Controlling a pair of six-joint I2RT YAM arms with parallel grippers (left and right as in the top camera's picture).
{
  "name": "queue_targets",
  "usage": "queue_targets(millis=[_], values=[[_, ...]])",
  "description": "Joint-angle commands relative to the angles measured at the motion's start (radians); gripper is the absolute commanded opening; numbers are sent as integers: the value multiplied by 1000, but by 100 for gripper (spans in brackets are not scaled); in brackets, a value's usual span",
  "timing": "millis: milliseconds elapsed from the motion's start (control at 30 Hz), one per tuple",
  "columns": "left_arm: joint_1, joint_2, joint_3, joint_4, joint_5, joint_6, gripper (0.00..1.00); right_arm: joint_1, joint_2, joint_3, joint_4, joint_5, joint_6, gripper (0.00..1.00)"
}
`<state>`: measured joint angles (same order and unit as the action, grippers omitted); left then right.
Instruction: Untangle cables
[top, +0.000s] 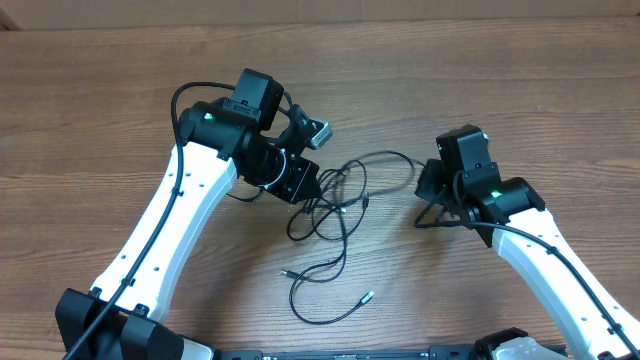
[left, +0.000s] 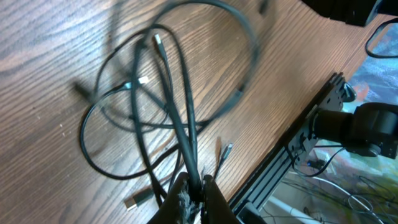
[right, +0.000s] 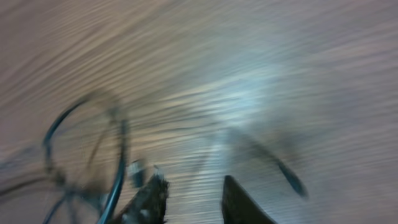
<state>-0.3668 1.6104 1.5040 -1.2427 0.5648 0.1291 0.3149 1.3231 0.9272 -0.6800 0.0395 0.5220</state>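
Item 1, my left gripper (left: 193, 198). The jaws are pressed together, pinching several strands of the cables (left: 180, 118). The left wrist view shows the pinch at 6 o'clock of the picture, with the strands fanning toward 12 o'clock into overlapping loops. The overhead view hides the pinch under my wrist.

Item 2, my right gripper (right: 193, 190). The jaws are spread, with bare wood between the two fingers and nothing gripped. Only the right wrist view shows this, and it is heavily blurred. A dark cable loop sits at 9 o'clock of the fingers; I cannot tell whether it touches them.

Item 3, the tangle, seen from overhead. It lies mid-table between both arms, just at 3 o'clock of my left wrist. One wide loop reaches toward 3 o'clock, near my right wrist. Loose tails run to 6 o'clock, one ending in a silver-tipped plug (top: 367, 296).

Item 4, left wrist view alone. Pale plug tips (left: 142, 81) lie inside the loops toward 11 o'clock, and a black frame rail (left: 311, 124) runs at 4 o'clock.

Item 5, the table (top: 500, 60). Its surface is brown wood grain.
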Motion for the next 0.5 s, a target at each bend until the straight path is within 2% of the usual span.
queue_targets(millis=[0, 33, 133, 233, 333, 467], values=[[-2, -13, 5, 10, 39, -13, 4, -1, -3, 2, 40, -325, -211, 34], [-2, -13, 5, 10, 39, -13, 4, -1, -3, 2, 50, -399, -251, 40], [-2, -13, 5, 10, 39, -13, 4, -1, -3, 2, 68, -577, -348, 44], [-3, -13, 4, 10, 39, -13, 4, -1, -3, 2, 78, -701, -409, 54], [-3, -13, 4, 10, 56, -9, 4, -1, -3, 2, 88, -779, -448, 60], [-3, -13, 4, 10, 134, 31, 4, -1, -3, 2, 95, -782, -449, 63]])
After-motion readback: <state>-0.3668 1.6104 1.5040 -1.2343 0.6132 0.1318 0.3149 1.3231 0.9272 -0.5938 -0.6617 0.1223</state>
